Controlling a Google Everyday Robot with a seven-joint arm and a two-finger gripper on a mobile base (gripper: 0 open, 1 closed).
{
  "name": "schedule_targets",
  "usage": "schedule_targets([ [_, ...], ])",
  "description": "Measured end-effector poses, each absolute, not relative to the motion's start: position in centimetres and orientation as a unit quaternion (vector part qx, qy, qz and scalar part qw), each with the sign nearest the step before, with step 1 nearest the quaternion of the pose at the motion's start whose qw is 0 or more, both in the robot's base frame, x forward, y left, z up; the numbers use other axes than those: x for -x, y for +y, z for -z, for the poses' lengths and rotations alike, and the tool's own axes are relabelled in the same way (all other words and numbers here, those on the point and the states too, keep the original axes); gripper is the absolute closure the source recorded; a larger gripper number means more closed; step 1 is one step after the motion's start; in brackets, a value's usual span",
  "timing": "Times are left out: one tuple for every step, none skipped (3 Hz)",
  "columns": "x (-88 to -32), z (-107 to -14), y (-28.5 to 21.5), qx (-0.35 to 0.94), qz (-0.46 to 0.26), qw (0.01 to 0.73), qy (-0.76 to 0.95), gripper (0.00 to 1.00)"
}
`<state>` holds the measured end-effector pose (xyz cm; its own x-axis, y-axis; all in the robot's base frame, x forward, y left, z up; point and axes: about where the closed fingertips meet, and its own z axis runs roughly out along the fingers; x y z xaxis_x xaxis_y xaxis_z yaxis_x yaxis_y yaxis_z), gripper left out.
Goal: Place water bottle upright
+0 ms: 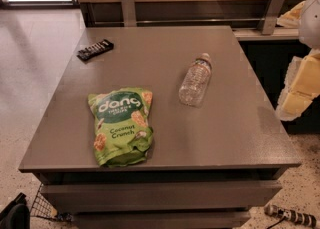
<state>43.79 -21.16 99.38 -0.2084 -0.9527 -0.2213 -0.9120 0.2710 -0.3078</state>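
Observation:
The water bottle point(195, 80) is a small clear ribbed bottle. It lies on its side right of the middle of the grey table point(235, 138), with its white cap pointing toward the far edge. My gripper point(296, 93) shows as pale yellow and white parts at the right edge of the view. It hangs beyond the table's right side, well apart from the bottle, and holds nothing that I can see.
A green snack bag point(122, 125) lies flat at the front left of the table. A dark candy bar point(95, 49) lies at the far left corner. A wooden wall with metal brackets point(128, 7) runs behind the table. A wire basket point(42, 205) sits on the floor at the lower left.

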Motion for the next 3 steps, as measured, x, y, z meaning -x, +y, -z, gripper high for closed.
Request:
schedule_targets([
  [-43.8,-99.4,-21.2,0.601,0.055,0.185,0.775,0.00],
  [-44.2,-99.0,-21.2,0.566,0.032,0.199,0.799,0.00],
  [-45.2,-98.3,-20.9,0.487,-0.017,0.231,0.842,0.00],
])
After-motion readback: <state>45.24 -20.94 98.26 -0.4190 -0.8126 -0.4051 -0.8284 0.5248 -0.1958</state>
